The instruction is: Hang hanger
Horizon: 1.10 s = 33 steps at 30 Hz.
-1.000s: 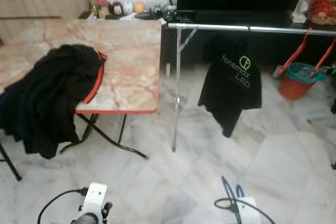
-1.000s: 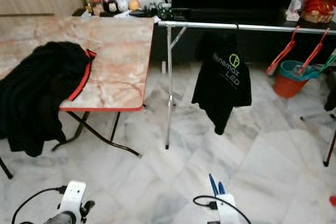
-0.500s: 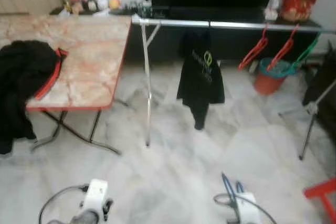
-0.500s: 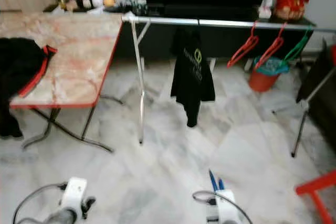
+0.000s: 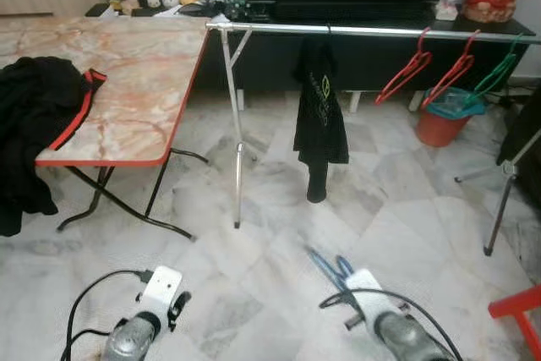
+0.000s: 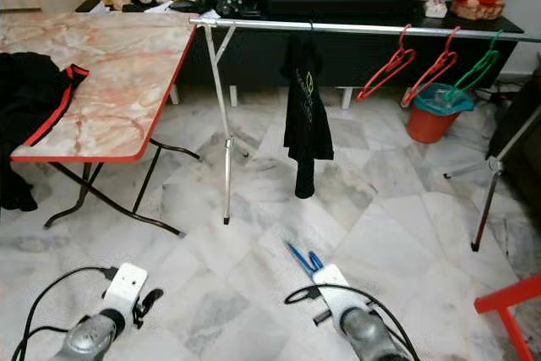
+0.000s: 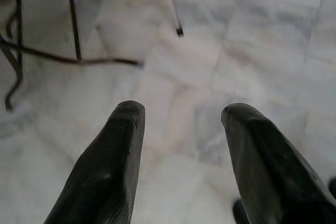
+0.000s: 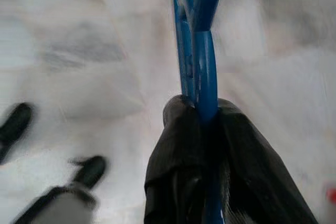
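**Blue hanger carried low, rail ahead**

A thin blue plastic hanger (image 8: 202,51) is held in the right hand (image 8: 202,111), whose two black fingers are clamped together on it; in the head views its blue tip (image 6: 303,258) is seen low over the white marble floor (image 5: 406,226), well short of the rail. The left hand (image 7: 181,114) is held with its fingers apart, nothing between them, above the floor.

The long chrome clothes rail (image 5: 355,30) is stretched ahead, from the corner of the marble-patterned folding surface (image 5: 144,82) toward the right. A black printed T-shirt (image 5: 319,116) is hung near the rail's left end; two red hangers (image 5: 406,73) and a green hanger (image 5: 499,69) are hung toward its right end.

The hanger is judged light, stiff and rather slick, so twisting in the grip is possible. It is best gripped on the body below the hook, so that the hook is left free for the rail.
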{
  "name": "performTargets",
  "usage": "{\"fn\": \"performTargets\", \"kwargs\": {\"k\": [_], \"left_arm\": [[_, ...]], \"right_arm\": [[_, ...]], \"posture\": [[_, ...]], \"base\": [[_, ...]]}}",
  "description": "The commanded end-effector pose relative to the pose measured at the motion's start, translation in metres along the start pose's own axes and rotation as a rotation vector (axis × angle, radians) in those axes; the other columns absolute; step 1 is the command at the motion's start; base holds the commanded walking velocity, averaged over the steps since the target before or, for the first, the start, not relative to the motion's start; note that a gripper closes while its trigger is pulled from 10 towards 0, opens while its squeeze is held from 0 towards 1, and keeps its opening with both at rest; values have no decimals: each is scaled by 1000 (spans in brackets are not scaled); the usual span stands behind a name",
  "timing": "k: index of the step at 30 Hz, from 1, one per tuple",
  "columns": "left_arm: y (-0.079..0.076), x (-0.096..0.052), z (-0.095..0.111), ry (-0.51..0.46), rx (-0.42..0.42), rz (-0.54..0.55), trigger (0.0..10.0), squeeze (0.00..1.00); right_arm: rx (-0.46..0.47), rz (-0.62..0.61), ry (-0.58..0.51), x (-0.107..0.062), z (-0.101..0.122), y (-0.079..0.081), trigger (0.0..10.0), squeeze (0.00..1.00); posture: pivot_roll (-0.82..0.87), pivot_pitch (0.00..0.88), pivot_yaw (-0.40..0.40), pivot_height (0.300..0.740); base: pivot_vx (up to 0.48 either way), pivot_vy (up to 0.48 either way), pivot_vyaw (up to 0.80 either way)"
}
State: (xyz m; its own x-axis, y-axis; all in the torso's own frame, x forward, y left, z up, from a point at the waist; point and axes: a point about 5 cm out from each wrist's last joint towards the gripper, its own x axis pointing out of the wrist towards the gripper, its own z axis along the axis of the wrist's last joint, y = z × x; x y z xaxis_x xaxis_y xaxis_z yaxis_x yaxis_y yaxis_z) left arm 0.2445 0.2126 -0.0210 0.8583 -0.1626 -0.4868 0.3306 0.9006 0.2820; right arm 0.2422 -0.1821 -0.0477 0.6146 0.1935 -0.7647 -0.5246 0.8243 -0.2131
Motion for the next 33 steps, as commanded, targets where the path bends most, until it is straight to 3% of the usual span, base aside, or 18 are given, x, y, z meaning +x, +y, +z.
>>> {"fn": "performTargets", "kwargs": {"k": [1, 4, 5, 10, 11, 14, 22, 28, 33], "left_arm": [[2, 1, 18, -106, 82, -79, 10000, 0], [-2, 0, 25, -153, 171, -166, 10000, 0], [-6, -3, 36, -214, 241, -273, 10000, 0], [-10, -8, 53, -288, 287, -400, 10000, 0], [-14, -13, 70, -334, 311, -514, 10000, 0], [-17, -20, 92, -382, 329, -615, 10000, 0], [-27, -30, 117, -411, 363, -767, 10000, 0], [-32, -36, 133, -374, 311, -833, 10000, 0], [-38, -45, 142, -362, 273, -916, 10000, 0]], "right_arm": [[-47, 110, -67, -2, 20, -12, 10000, 0], [-112, 233, -85, -4, 26, -12, 10000, 0], [-170, 352, -139, -9, 40, -17, 10000, 0], [-224, 485, -206, -18, 60, -27, 10000, 0], [-308, 566, -204, -25, 64, -32, 10000, 0], [-379, 637, -219, -35, 69, -40, 10000, 0], [-461, 725, -249, -50, 74, -45, 10000, 0], [-508, 726, -284, -65, 84, -51, 10000, 0], [-542, 741, -382, -83, 101, -52, 10000, 0]], "posture": [[57, 0, -18, 740], [63, 0, -21, 740], [59, 0, -20, 740], [57, 0, -20, 740], [57, 0, -22, 740], [59, 0, -24, 740], [49, 0, -27, 740], [44, 0, -25, 740], [37, 0, -20, 740]], "base": [[0, 0, 0], [0, 0, 0], [0, 0, 0], [0, 0, 0], [0, 0, 0], [0, 0, 0], [0, 0, 0], [0, 0, 0], [0, 0, 0]]}}
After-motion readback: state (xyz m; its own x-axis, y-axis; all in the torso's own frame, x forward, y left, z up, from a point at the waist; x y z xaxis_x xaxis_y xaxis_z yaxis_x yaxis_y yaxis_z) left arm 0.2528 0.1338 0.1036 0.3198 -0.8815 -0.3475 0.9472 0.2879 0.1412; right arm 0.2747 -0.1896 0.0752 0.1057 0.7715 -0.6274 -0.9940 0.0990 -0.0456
